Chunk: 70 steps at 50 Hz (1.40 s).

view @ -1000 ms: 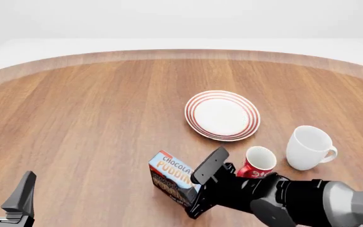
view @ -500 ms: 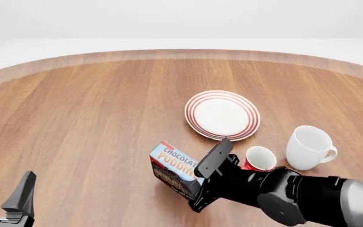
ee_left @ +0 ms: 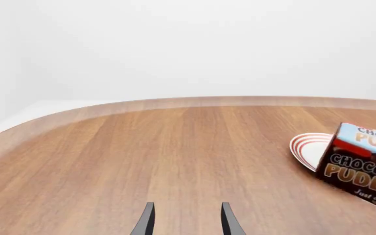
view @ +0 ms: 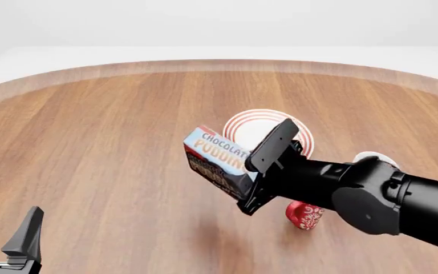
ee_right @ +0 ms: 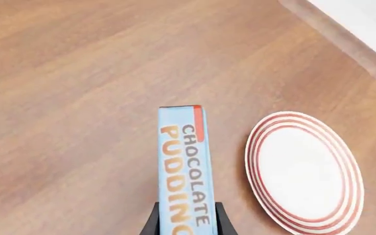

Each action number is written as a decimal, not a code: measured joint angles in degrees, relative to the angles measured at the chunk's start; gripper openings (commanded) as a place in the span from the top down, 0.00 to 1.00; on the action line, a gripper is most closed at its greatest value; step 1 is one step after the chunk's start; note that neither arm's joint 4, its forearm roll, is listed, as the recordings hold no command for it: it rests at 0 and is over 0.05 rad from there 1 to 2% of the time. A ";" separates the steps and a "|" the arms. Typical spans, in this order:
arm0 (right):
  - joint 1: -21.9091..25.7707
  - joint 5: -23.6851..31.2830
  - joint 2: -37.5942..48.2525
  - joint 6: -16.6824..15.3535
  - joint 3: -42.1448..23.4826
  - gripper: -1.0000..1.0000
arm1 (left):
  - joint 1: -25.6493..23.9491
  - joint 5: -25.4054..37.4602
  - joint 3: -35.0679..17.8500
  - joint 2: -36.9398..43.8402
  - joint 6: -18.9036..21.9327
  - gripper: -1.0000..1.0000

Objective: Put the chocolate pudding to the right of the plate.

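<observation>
My right gripper [view: 259, 171] is shut on the chocolate pudding [view: 217, 160], a carton with a light blue top and dark brown front, and holds it in the air above the table, left of the plate [view: 242, 124]. The round white plate with red rings is partly hidden behind the right arm. In the right wrist view the pudding [ee_right: 184, 166] sits between the fingers, with the plate [ee_right: 302, 171] beside it. The left wrist view shows the pudding [ee_left: 364, 161] in front of the plate [ee_left: 305, 147]. My left gripper [view: 6, 231] is open and empty at the near left edge.
A red patterned mug [view: 304, 216] stands on the table below the right arm. A white mug [view: 371, 157] is mostly hidden behind the arm. The wooden table [view: 105, 142] stretches wide to the left and far side.
My right gripper has lifted the pudding off the table and carried it up and toward the plate. The arm now covers most of the white mug. The left arm has not moved.
</observation>
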 measured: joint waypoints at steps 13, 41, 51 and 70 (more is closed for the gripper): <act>-3.76 6.48 -3.47 -4.33 -7.77 1.00 | 0.00 0.00 0.00 0.00 0.00 0.00; -14.01 15.05 -1.02 -7.98 -27.91 1.00 | 0.00 0.00 0.00 0.00 0.00 0.00; -17.61 17.95 3.31 -7.10 -37.06 1.00 | 0.00 0.00 0.00 0.00 0.00 0.00; -27.05 19.23 11.78 -2.04 -47.30 1.00 | 0.00 0.00 0.00 0.00 0.00 0.00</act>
